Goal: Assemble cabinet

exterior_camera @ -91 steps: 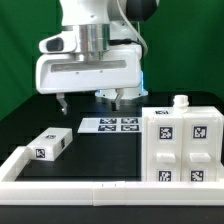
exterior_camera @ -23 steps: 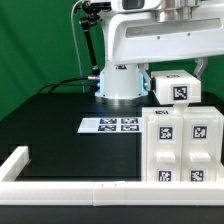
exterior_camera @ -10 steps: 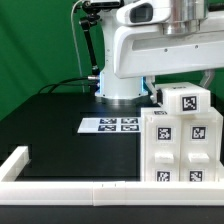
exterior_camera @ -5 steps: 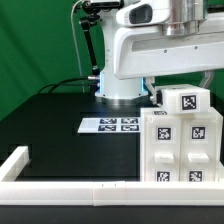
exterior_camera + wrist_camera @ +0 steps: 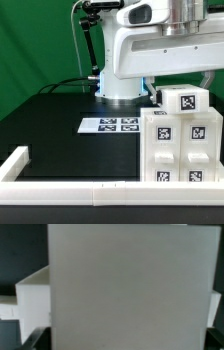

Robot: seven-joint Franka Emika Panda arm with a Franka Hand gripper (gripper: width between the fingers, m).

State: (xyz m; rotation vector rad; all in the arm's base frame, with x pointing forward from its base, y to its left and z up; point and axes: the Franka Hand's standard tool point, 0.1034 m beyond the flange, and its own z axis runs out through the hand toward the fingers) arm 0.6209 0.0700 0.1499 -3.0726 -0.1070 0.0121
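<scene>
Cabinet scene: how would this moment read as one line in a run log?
task: assemble cabinet | arm: above it | small tagged white part: at cabinet top, contact unclear | grip: holding the part

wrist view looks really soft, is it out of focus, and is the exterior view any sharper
Wrist view: yes, a white panel fills most of it, blurred to flat grey with no texture. Exterior view: sharp and evenly lit, the tags on the cabinet crisp.
</scene>
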